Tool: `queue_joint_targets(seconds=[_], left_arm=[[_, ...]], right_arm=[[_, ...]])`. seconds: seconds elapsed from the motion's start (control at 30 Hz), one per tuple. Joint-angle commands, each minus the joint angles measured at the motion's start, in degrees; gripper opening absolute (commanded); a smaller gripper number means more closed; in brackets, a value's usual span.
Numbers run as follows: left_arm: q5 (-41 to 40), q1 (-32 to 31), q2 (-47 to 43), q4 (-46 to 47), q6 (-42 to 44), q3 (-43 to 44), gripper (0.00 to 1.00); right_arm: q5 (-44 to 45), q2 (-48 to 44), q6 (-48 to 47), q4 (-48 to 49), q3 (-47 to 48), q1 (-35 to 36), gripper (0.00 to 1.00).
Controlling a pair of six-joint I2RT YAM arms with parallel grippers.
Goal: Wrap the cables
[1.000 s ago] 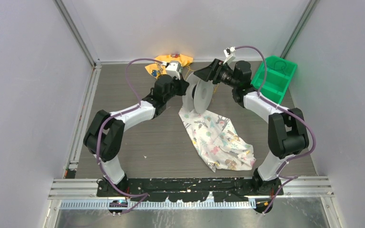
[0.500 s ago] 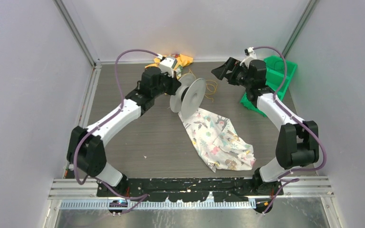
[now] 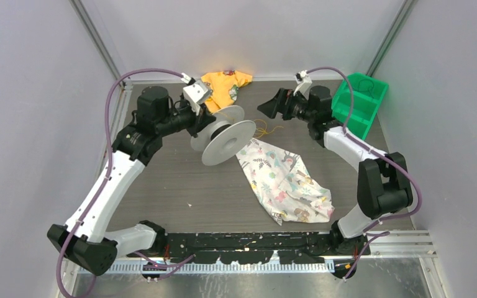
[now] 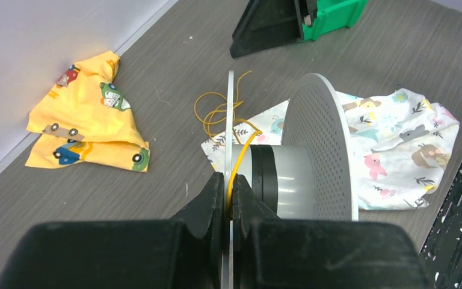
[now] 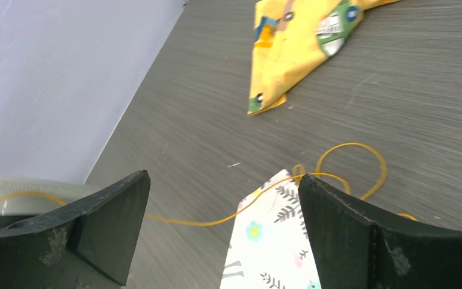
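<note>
The left claw (image 4: 228,191) is clamped shut on the thin light grey rim of a spool (image 4: 322,150), which it holds tilted above the table (image 3: 180,180). The right claw (image 5: 221,192) gapes wide, gripping nothing. The yellow cord (image 5: 350,144) runs from the left claw's fingers at the spool's rim to loose loops lying on the table at the edge of a printed cloth (image 3: 286,183).

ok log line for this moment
left gripper: shut on spool rim | right gripper: open, empty, near cable | cable: loose loops on table, runs to left gripper's fingers at spool rim | wrap: not done
</note>
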Motion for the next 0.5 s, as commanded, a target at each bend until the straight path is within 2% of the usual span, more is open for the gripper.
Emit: queue_joint_targets(seconds=[0.0,0.2,0.33,0.47], left_arm=[[-1.0,1.9,-3.9,0.1,2.9,-0.9,0.00],[1.1,4.8,-5.6,0.8,0.8,0.6,0.00],[4.7,7.3,-4.7,1.0,-2.9,2.2,0.00],[6.3,10.9,-2.2,0.1,-8.1,5.1,0.00]], right_arm=[[-4.5,1.2,-3.3,11.7,-3.5,2.8,0.98],[-7.4,4.9,-5.9,13.3,-5.5,5.3,0.97],[-6.8,8.5,-5.3,13.1,-4.8,7.0,0.90],[-3.4,8.7,-17.4,11.2,-6.1,10.7,0.92]])
